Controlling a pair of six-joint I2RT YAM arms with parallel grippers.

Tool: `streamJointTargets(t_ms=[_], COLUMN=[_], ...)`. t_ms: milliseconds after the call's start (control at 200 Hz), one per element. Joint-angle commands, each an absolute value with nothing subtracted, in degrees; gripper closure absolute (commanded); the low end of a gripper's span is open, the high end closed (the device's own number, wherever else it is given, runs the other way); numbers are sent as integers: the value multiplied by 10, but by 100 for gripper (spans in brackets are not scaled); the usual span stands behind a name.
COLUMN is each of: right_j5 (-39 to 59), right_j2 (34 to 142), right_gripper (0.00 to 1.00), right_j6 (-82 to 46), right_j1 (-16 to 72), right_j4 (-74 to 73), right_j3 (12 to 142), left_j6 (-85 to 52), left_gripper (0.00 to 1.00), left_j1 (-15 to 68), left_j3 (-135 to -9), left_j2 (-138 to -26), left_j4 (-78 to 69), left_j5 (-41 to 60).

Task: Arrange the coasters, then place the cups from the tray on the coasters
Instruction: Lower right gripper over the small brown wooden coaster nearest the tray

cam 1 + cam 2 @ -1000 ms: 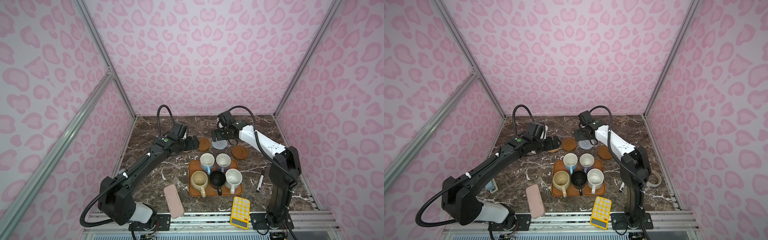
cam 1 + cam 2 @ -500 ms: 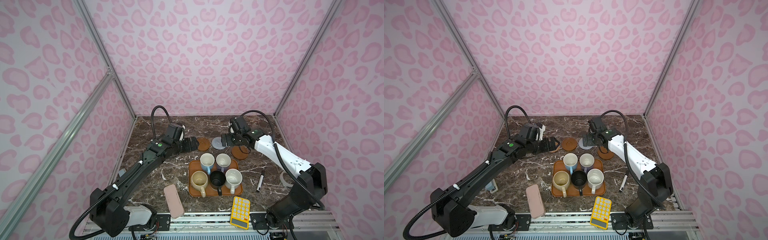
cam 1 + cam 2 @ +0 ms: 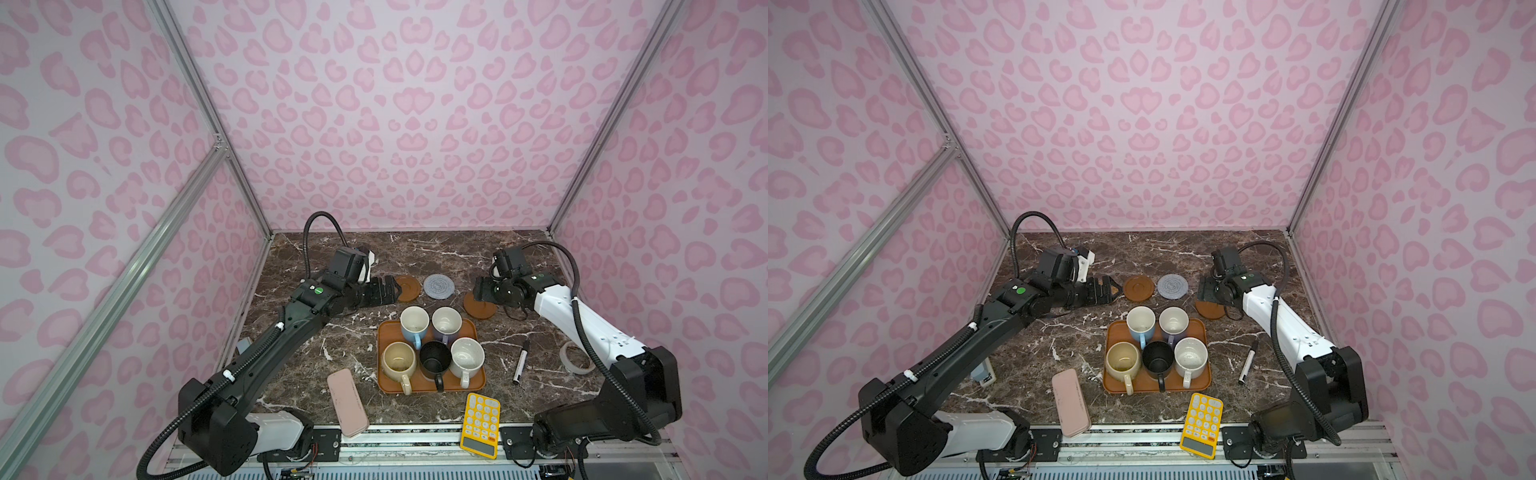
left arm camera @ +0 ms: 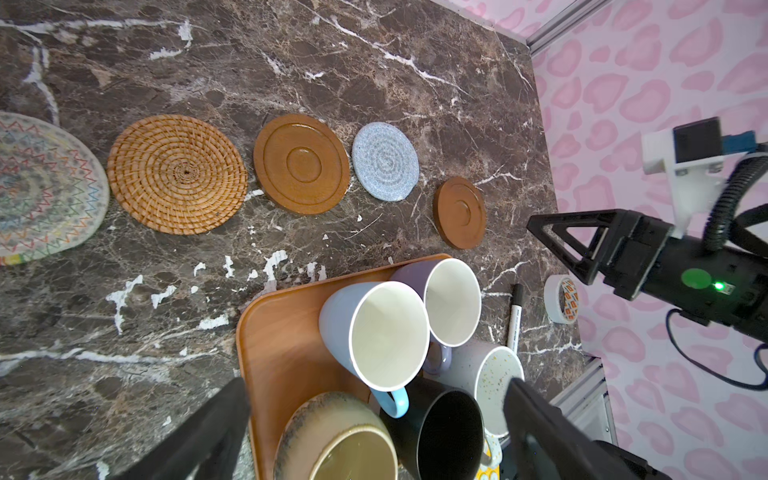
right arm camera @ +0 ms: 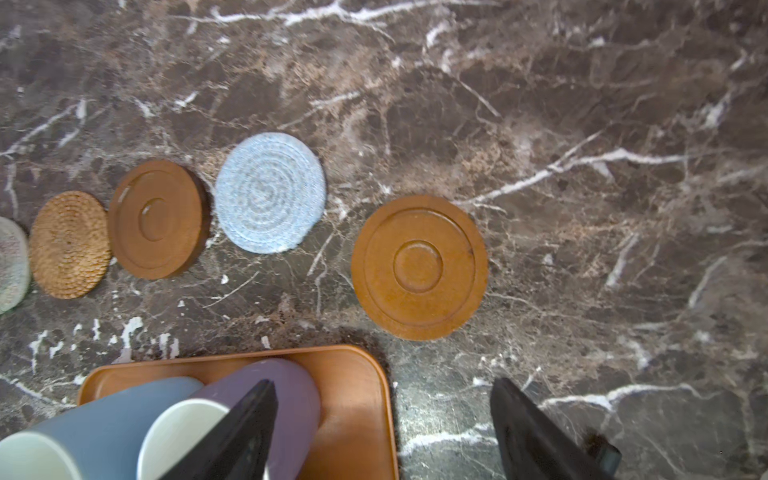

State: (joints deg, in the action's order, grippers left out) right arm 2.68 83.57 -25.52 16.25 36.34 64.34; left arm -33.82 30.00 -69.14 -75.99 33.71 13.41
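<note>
Five coasters lie in a row behind the tray: off-white (image 4: pixel 41 191), rattan (image 4: pixel 176 174), brown (image 3: pixel 407 287), grey-blue (image 3: pixel 438 286) and a second brown one (image 3: pixel 478 308), set a little nearer. The left arm hides the first two in both top views. The orange-brown tray (image 3: pixel 384 332) holds the light blue (image 3: pixel 414 323), lavender (image 3: pixel 446 322), cream (image 3: pixel 399 359), black (image 3: pixel 435 357) and speckled white (image 3: pixel 467 353) cups. My left gripper (image 3: pixel 386 291) hovers open beside the first brown coaster. My right gripper (image 3: pixel 480 289) is open and empty above the second brown coaster.
A yellow calculator (image 3: pixel 480 424) and a pink case (image 3: pixel 347 403) lie at the front edge. A marker (image 3: pixel 521 361) and a tape roll (image 3: pixel 575 359) lie right of the tray, under the right arm. Pink walls close in three sides.
The right gripper has moved right from the grey-blue coaster to above the right brown coaster, and its arm has swung outward. Its jaws have narrowed a little. No coaster has shifted.
</note>
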Motion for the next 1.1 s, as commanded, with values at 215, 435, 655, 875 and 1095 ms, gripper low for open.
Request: streamJointTargets(t_ms=[215, 435, 655, 875, 1095], right_j5=[63, 52, 55, 46, 30], right_j2=[905, 974, 1035, 1077, 1101], right_gripper=[48, 58, 62, 62, 63], right_j6=[-252, -243, -236, -231, -232], right_j1=[149, 150, 155, 165, 157], right_j4=[320, 309, 305, 306, 306], right_j3=[624, 647, 673, 688, 691], left_j6=[-336, -338, -338, -340, -346], left_gripper=[3, 3, 3, 3, 3], left_j1=[302, 302, 302, 303, 303], left_j3=[-691, -680, -667, -653, -647], left_j2=[-775, -775, -772, -768, -766], left_j4=[327, 323, 320, 317, 319], left_j5=[139, 137, 138, 136, 135])
